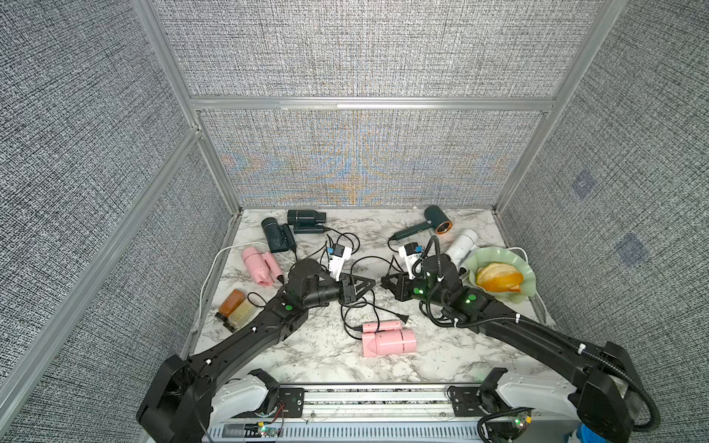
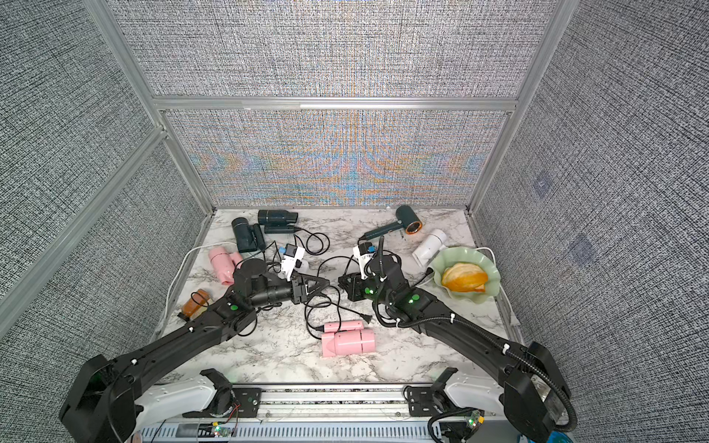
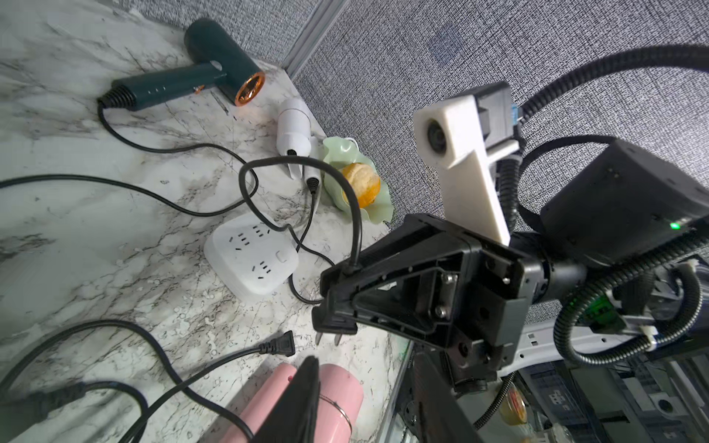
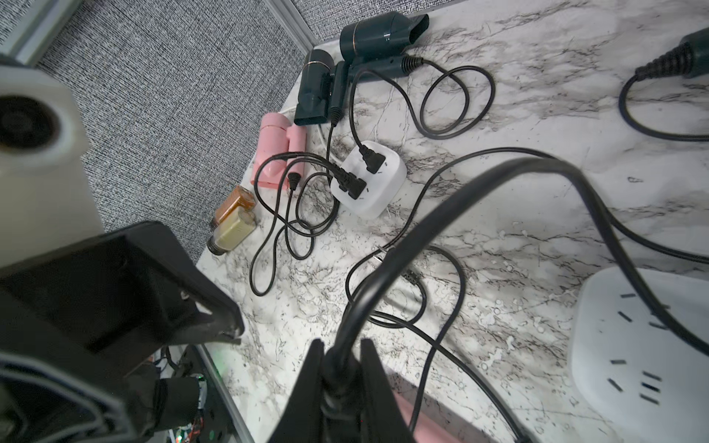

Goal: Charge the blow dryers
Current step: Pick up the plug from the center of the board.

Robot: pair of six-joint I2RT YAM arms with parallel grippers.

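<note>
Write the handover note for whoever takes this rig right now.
Right gripper: shut on a black two-prong plug, beside the white square power strip with no plugs in it.
Left gripper: open, empty.
Done: three plugs seated in the other white strip.
To do: three plugs, namely the held one, the loose black plug by the near pink plastic dryer, and one I cannot find.

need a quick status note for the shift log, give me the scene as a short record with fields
left gripper: open, empty
right gripper: shut on black plug, prongs pointing down
left-side power strip: three plugs in
right-side power strip: visible sockets empty
loose plug: on the table beside the near pink dryer
</note>
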